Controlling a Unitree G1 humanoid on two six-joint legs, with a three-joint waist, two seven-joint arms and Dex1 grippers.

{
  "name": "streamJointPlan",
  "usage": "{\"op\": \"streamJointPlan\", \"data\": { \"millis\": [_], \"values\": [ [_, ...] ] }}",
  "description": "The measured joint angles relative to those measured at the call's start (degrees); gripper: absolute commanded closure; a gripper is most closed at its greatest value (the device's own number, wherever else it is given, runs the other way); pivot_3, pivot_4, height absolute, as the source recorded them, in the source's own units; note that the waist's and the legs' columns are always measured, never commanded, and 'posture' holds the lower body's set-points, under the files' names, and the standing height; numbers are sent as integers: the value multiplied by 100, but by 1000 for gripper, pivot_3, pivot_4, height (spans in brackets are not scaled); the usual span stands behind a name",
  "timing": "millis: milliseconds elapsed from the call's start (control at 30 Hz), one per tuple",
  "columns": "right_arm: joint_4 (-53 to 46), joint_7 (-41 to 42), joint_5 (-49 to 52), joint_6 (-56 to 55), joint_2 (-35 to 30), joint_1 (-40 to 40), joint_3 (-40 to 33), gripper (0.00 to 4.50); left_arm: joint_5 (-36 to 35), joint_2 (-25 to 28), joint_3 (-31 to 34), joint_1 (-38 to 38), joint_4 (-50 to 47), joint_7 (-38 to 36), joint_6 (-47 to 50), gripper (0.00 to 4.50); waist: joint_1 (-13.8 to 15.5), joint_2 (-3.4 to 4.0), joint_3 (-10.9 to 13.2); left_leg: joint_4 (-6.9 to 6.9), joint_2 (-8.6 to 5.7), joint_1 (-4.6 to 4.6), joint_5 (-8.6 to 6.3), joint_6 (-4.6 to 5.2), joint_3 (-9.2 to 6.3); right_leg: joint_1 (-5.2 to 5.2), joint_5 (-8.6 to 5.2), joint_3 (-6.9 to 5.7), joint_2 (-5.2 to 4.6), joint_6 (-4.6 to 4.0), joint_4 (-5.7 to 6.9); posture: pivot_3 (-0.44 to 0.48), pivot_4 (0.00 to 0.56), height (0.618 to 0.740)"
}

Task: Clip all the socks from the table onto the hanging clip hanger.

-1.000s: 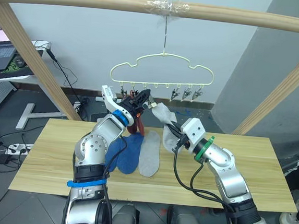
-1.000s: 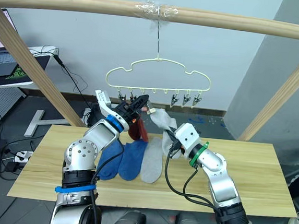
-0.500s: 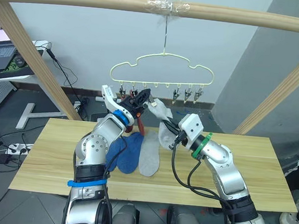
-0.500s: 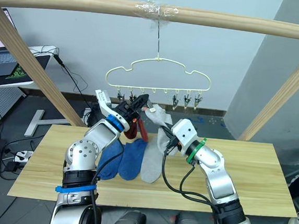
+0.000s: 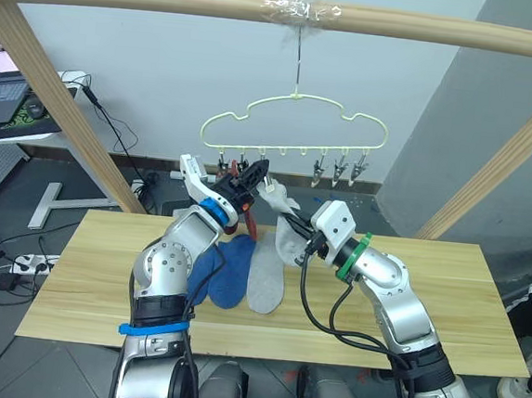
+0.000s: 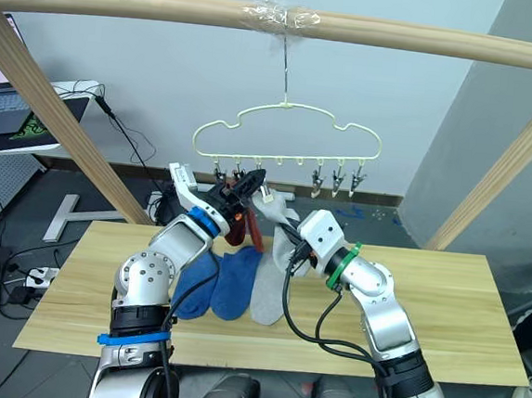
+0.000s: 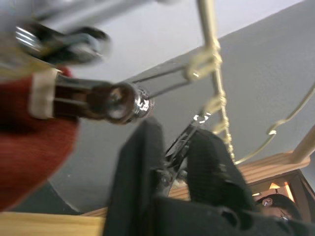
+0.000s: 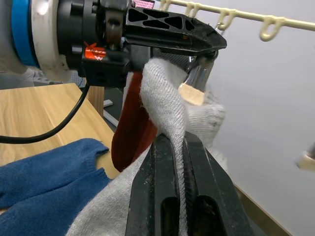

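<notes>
My right fingers [image 8: 179, 147] pinch the cuff of a grey sock [image 8: 162, 105], lifted just under the clip hanger [image 5: 296, 127]. My left fingers [image 7: 174, 162] squeeze a clip [image 8: 199, 76] beside a hanging red sock [image 8: 133, 130]. I should feed the cuff deep into that clip before letting go. Three socks [image 5: 241, 271] remain on the tabletop [image 5: 444, 298].

My black fingers [image 8: 197, 206] pinch a light grey sock [image 8: 165, 105] beside a rust-red sock [image 8: 132, 132], near two blue socks [image 5: 223, 268], a pale yellow-green clip hanger [image 5: 296, 122] and the light wood-grain surface [image 5: 91, 286].
</notes>
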Motion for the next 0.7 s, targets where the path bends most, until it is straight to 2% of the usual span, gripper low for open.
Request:
{"op": "streamJointPlan", "data": {
  "millis": [233,333,500,700],
  "values": [
    [68,-37,-5,29,-28,-10,-8,4500,-263,101,-15,204,-332,-2,316,56,-2,0,0,-2,1,-1,0,0,0,-2,3,1,0,-5,0,16,191,740],
    [235,-88,-9,64,-21,-25,-15,4500,-496,287,-2,378,-640,10,588,24,-11,1,1,-3,1,0,0,0,2,-3,3,2,0,-6,1,14,197,740],
    [529,-263,55,217,169,-69,-183,3140,-669,929,-40,799,-1185,-7,1055,0,-11,2,2,-3,1,1,0,1,0,-3,3,2,0,-8,5,28,201,740],
    [518,-113,447,574,231,-121,-240,996,-604,1264,-355,1050,-1602,-187,1140,0,21,2,2,-3,0,0,-1,3,0,-2,3,2,0,-9,1,40,203,740]
  ]
}}
